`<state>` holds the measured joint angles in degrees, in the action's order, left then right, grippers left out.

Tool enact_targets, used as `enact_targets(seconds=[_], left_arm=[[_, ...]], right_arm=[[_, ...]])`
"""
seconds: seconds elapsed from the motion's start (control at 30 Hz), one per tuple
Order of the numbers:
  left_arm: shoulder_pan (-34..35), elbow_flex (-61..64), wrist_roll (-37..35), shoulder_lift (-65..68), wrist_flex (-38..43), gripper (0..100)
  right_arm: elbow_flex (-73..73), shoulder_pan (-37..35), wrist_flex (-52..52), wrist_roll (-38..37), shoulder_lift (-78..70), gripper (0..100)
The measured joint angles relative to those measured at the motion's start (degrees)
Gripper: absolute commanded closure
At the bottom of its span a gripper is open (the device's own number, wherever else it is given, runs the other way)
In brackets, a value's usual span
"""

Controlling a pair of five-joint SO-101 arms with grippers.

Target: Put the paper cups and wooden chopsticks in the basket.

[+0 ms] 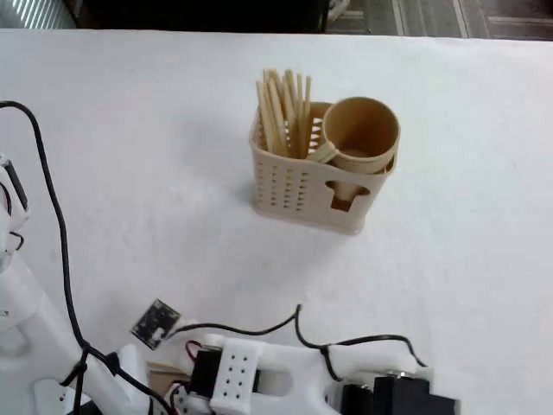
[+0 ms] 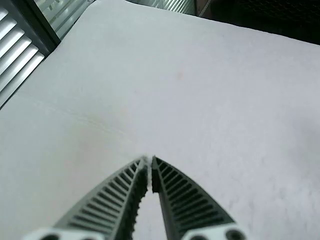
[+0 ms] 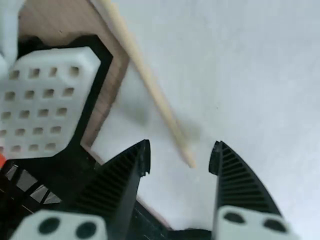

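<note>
**Jaws spread beside a stray chopstick**

Right jaws stand spread, with a loose chopstick (image 3: 150,90) lying on the bench (image 1: 130,173) just ahead of their tips, probably lined up to pinch it. Left jaws are pressed together over bare bench, holding nothing. Farther off, the basket (image 1: 298,190) already holds the paper cups (image 1: 363,130) and a bundle of chopsticks (image 1: 281,112).

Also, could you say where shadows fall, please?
High view: the basket throws a soft shadow at its base. Right wrist view: a faint shadow lies beside the chopstick. Left wrist view: even light ahead of the left gripper.
</note>
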<state>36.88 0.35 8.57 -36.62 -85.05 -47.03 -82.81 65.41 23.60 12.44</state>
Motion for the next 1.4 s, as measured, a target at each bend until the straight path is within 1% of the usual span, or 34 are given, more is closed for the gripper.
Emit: enact_targets(seconds=[0.17,0.43,0.57,0.67,0.73,0.8,0.83,0.87,0.9,0.97,1.17,1.27,1.4], left_arm=[[0.0,0.0,0.0,0.0,0.0,96],[0.0,0.0,0.0,0.0,0.0,96],[0.0,0.0,0.0,0.0,0.0,96],[0.0,0.0,0.0,0.0,0.0,96],[0.0,0.0,0.0,0.0,0.0,96],[0.0,0.0,0.0,0.0,0.0,96],[0.0,0.0,0.0,0.0,0.0,96],[0.0,0.0,0.0,0.0,0.0,96],[0.0,0.0,0.0,0.0,0.0,96],[0.0,0.0,0.0,0.0,0.0,96],[0.0,0.0,0.0,0.0,0.0,96],[0.0,0.0,0.0,0.0,0.0,96],[0.0,0.0,0.0,0.0,0.0,96]], right_arm=[[0.1,1.7,-4.4,0.2,-6.2,79.6],[4.2,11.9,-4.6,0.3,-9.4,79.7],[5.2,17.3,-4.6,-2.6,-9.5,79.7],[5.2,19.7,-4.7,-5.1,-9.5,81.0],[5.2,20.5,-4.7,-6.9,-9.5,87.0],[5.2,20.8,-4.7,-9.0,-9.5,97.4],[5.1,21.0,-4.6,-9.8,-9.5,99.0],[5.1,21.4,-4.6,-11.1,-9.6,96.5],[5.0,21.5,-4.5,-12.2,-9.6,96.4],[5.0,21.5,-4.5,-14.3,-9.6,98.3],[5.0,21.9,-4.2,-17.6,-8.8,98.1],[5.0,22.0,-2.4,-17.9,-3.5,98.1],[5.0,22.2,1.8,-18.1,8.3,98.1]])
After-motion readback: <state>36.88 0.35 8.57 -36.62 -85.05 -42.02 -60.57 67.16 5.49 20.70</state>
